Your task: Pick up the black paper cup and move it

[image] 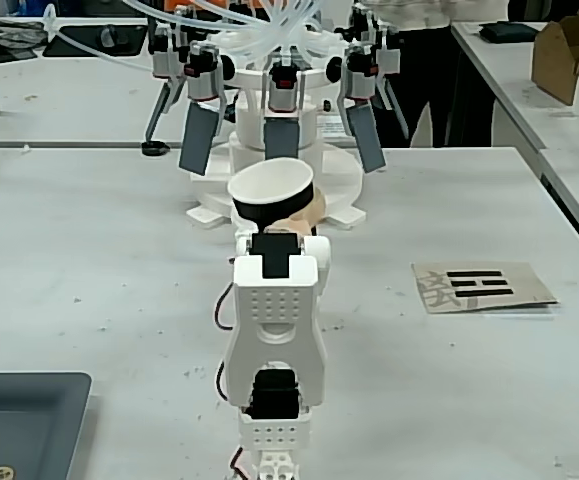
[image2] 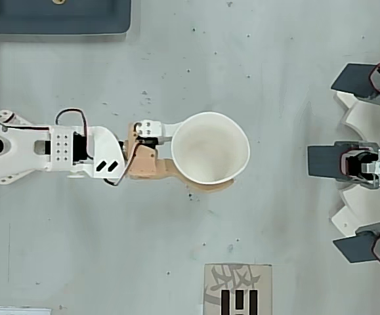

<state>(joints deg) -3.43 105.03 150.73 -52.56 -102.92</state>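
Note:
The black paper cup [image: 271, 197] is held upright above the table; its white rim and white inside [image2: 209, 148] face up in the overhead view. My gripper [image2: 206, 154] is shut on the cup, one white finger [image2: 180, 125] along its upper side and a tan finger [image2: 206, 186] under its lower side in the overhead view. In the fixed view the white arm [image: 274, 320] stands in front and hides the lower part of the cup and most of the gripper [image: 279, 222].
A white round machine with grey paddles [image: 281, 140] stands just behind the cup; it lies at the right edge [image2: 367, 161] in the overhead view. A cardboard card with black bars [image: 481, 285] lies to the right. A dark tray [image: 19, 420] sits front left.

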